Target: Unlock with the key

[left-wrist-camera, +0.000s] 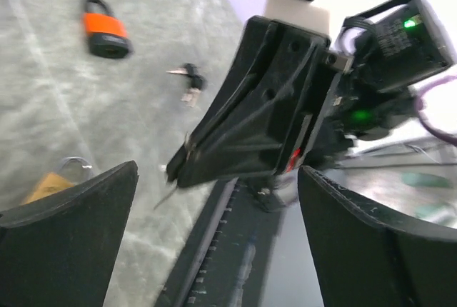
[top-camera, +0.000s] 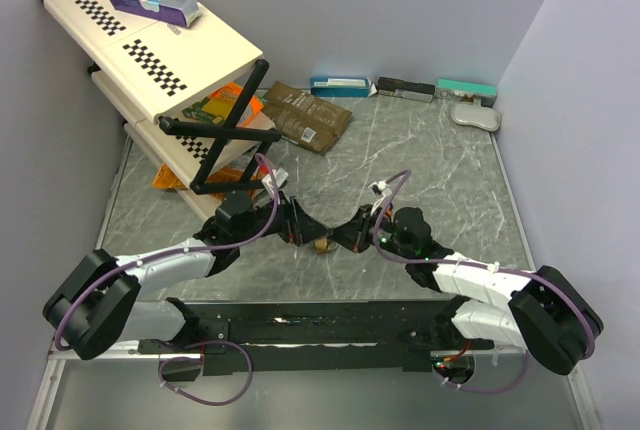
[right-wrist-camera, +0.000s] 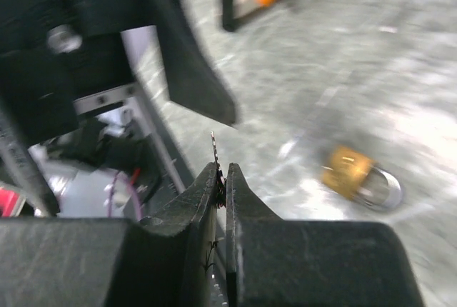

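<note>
key: thin silver key (right-wrist-camera: pixel 213 148), only its blade shows, standing up out of the right gripper's fingertips; in the left wrist view it is a blurred sliver at that gripper's tip
right gripper (right-wrist-camera: pixel 223 178): jaws pressed together on the thin silver key, raised off the table, tip aimed toward the left gripper
left gripper (top-camera: pixel 297 225): jaws wide apart, nothing between them; its black fingers (left-wrist-camera: pixel 78 228) frame the right gripper's tip in the left wrist view
gap between grippers: tips near each other, facing, not touching
lock: small brass padlock with silver shackle (right-wrist-camera: pixel 357 178), lying on its side on the table just below the two tips, touched by neither gripper; whether the shackle is latched, cannot tell
second lock: orange and black padlock (left-wrist-camera: pixel 106 28), lying flat, well apart from the brass one
spare keys: small black-headed key bunch (left-wrist-camera: pixel 187 78), on the table near the orange and black padlock
surface: grey marbled tabletop (top-camera: pixel 430 165)
far left: white folding rack with checker strips (top-camera: pixel 190 45), blue and purple carton (top-camera: pixel 155 0) on its top
beside rack: brown foil pouches (top-camera: pixel 305 110), flat on the tabletop
</note>
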